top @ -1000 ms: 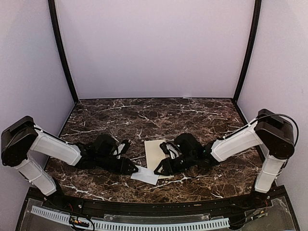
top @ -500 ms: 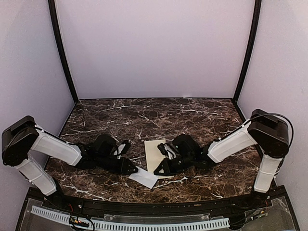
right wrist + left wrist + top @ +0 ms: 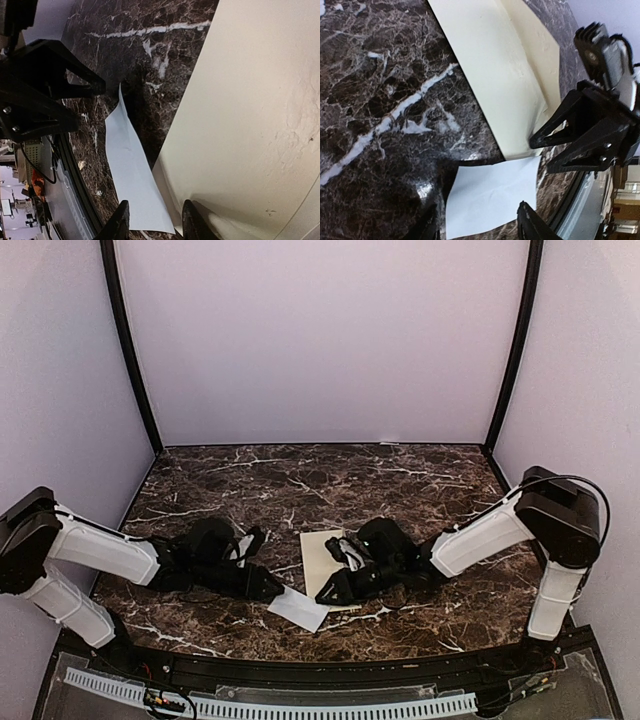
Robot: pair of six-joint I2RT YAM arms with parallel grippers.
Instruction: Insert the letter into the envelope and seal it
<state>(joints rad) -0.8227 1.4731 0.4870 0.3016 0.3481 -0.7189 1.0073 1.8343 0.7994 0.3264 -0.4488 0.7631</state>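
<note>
Left pincer (image 3: 477, 214) jaws apart astride letter (image 3: 490, 192), at envelope (image 3: 490, 65) mouth. Insertion step. Next I must slide it in squarely.

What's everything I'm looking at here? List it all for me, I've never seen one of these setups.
envelope: one, cream, flat at mid-table
letter: one, white, at the envelope's near corner
table: one, dark brown marble with white veins
walls: three, pale lilac, behind and at both sides
posts: two, black, back corners
slotted strip: one, white, along the front
left gripper: one, black, open, at the letter
right gripper: one, black, open, at the envelope's near edge
</note>
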